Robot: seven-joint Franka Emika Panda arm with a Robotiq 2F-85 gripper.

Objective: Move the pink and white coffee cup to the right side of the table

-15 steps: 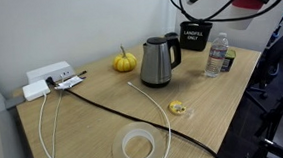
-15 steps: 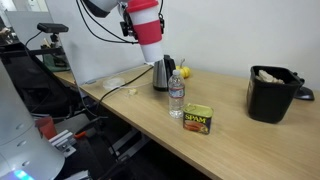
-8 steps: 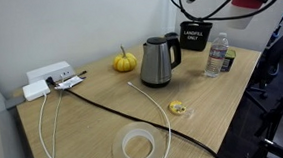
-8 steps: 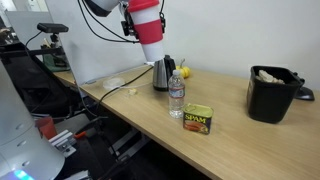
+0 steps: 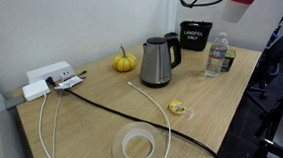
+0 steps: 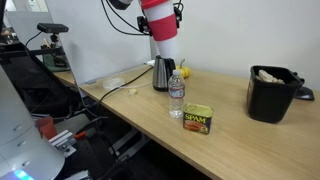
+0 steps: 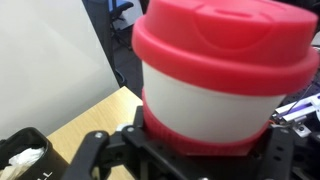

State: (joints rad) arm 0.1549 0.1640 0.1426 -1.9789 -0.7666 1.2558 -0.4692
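Setting: office-style robotics lab. This is indicated by a light wood-grain table (image 5: 102,82) set against a plain white wall (image 6: 240,30). A power strip (image 5: 49,75) is placed at nine o'clock, with cables (image 5: 134,121) trailed across the top. A black device on a stand (image 6: 48,32) is seen at ten o'clock, and a black bin (image 6: 272,92) at three o'clock.

I see open air up high around my pink and white coffee cup (image 6: 165,35). Below it the kettle (image 6: 162,73), the water bottle (image 6: 176,95) and the can (image 6: 198,119) stand close in a row on the table (image 6: 232,130) and block the way down. Between the can and the black bin (image 6: 272,92) the wood is bare. Past the kettle lie cables (image 5: 103,105) and a tape roll (image 5: 139,147).
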